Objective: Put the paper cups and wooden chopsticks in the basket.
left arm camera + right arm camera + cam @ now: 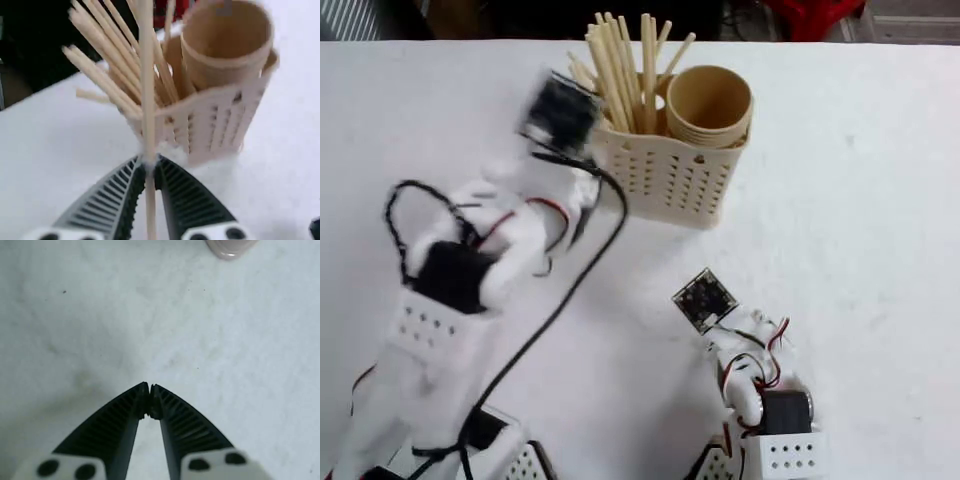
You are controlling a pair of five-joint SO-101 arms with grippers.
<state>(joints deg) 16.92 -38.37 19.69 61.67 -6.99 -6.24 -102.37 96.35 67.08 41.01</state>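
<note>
I see a big white table [880, 250] under soft, bright light. Past its far edge the room is dark. A red thing [810, 15] sits back there near one corner, and a pale striped thing [350, 18] near the other corner.

Looks like a robotics lab or workshop bench. Plain white table [880, 220], with a small white left arm [450, 290] and right arm [760, 400] based at the near edge. Loose black cable [570, 290] and thin red wires [778, 335] left exposed, bare camera board [703, 298] on the right arm. Dim room beyond the far edge, something red [810, 12] at far right.
</note>
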